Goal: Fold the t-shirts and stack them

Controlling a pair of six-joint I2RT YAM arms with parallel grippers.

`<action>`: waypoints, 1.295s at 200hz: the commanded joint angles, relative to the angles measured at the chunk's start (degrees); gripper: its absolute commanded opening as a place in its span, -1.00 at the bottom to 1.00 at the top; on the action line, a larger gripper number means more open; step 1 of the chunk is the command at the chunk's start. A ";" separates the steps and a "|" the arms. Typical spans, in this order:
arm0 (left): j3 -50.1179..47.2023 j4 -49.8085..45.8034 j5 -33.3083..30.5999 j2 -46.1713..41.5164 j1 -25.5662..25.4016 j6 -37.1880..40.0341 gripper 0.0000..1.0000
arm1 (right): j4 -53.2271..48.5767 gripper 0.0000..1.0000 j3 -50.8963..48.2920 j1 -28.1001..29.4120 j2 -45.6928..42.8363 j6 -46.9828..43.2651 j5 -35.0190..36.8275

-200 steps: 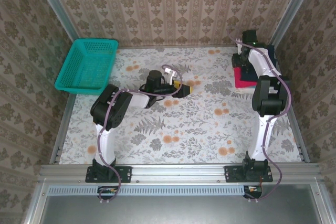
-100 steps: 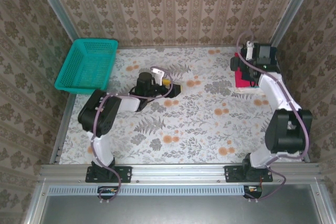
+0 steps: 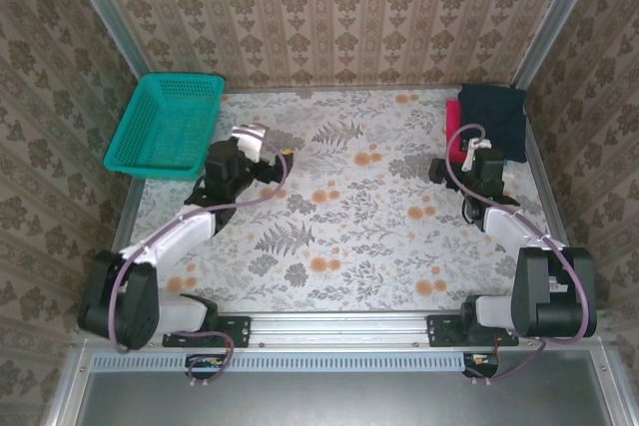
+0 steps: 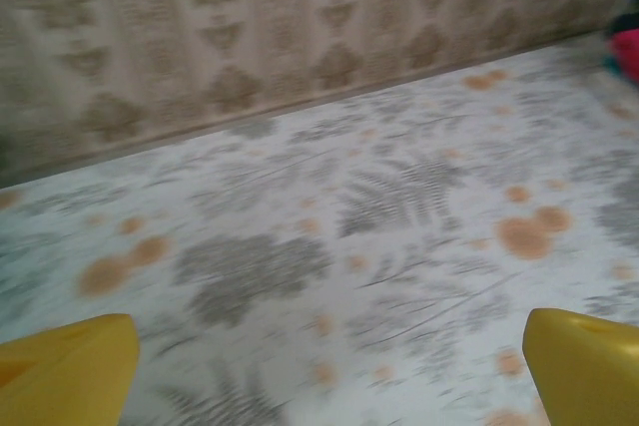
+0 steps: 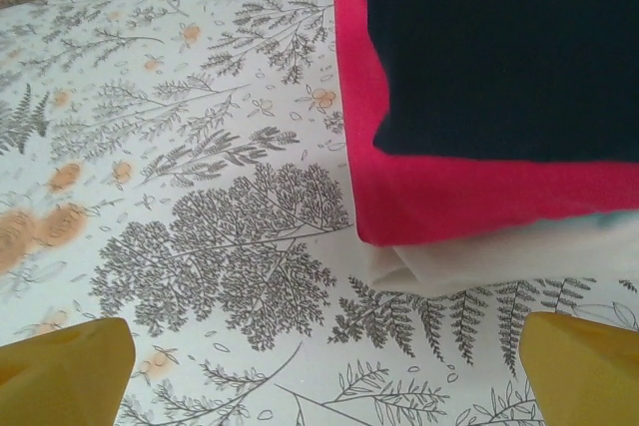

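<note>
Four folded t-shirts are stacked at the back right corner: dark navy [image 3: 492,119] [image 5: 499,47] on top, magenta-pink [image 3: 452,134] [image 5: 449,197] under it, then teal, white [image 5: 479,261] at the bottom. My right gripper [image 3: 467,154] [image 5: 324,386] hovers just in front of the stack's near left corner. It is open, its yellow fingertips [image 5: 65,376] spread wide over bare tablecloth with nothing between them. My left gripper [image 3: 272,152] [image 4: 329,376] is open and empty near the back left, facing the rear wall over the floral cloth.
A teal mesh basket [image 3: 165,127] stands at the back left corner, close to my left gripper. Papered walls close in the table [image 3: 339,236] on three sides. A pink edge of the stack [image 4: 627,52] shows far right in the blurred left wrist view.
My right gripper opened, let go of the navy shirt on the stack and drew back toward the near side. My left arm swung left toward the basket.
</note>
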 commanded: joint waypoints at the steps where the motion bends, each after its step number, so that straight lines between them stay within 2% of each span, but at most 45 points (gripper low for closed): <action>1: -3.60 -8.43 -13.38 -5.54 1.50 5.52 1.00 | 14.49 1.00 -4.56 1.89 0.36 -0.85 7.14; 12: -5.93 -8.26 -15.31 -7.97 3.36 6.11 1.00 | 17.64 1.00 -5.92 1.93 1.78 -0.86 7.90; 30: -10.56 -4.98 -14.66 -9.52 8.48 5.95 1.00 | 21.10 1.00 -7.19 2.10 3.11 -1.45 8.67; 44: -13.25 -1.19 -10.60 -9.27 13.02 4.45 1.00 | 27.51 1.00 -9.19 2.03 3.96 -2.64 9.12; 52: -14.58 1.87 -7.61 -8.41 15.45 3.36 1.00 | 27.33 1.00 -9.17 2.01 4.30 -2.23 9.75; 61: -15.65 5.52 -4.28 -6.56 17.78 2.64 1.00 | 30.91 1.00 -9.74 2.13 7.44 -2.57 9.32; 71: -16.11 8.96 -2.62 -3.87 19.23 2.66 1.00 | 28.05 1.00 -8.79 2.70 6.91 -3.14 9.55; 81: -16.20 11.95 -1.11 -0.91 20.13 2.99 1.00 | 29.37 1.00 -8.95 2.76 7.54 -3.51 8.86; 104: -16.39 19.39 0.24 5.83 21.12 3.09 1.00 | 29.58 1.00 -8.92 2.91 7.86 -4.14 7.69; 111: -15.38 17.99 1.21 6.37 21.14 3.56 1.00 | 29.77 1.00 -8.93 2.94 8.03 -4.35 7.42; 150: -15.87 25.21 -0.53 11.96 22.38 2.89 1.00 | 36.03 1.00 -10.18 3.40 12.16 -5.60 5.32; 178: -15.41 29.31 -1.64 17.07 22.35 3.31 1.00 | 35.43 1.00 -10.05 3.51 12.08 -5.67 5.37; 259: -15.62 28.85 -4.43 16.63 21.05 3.52 0.99 | 35.24 1.00 -10.00 3.57 12.08 -5.72 5.48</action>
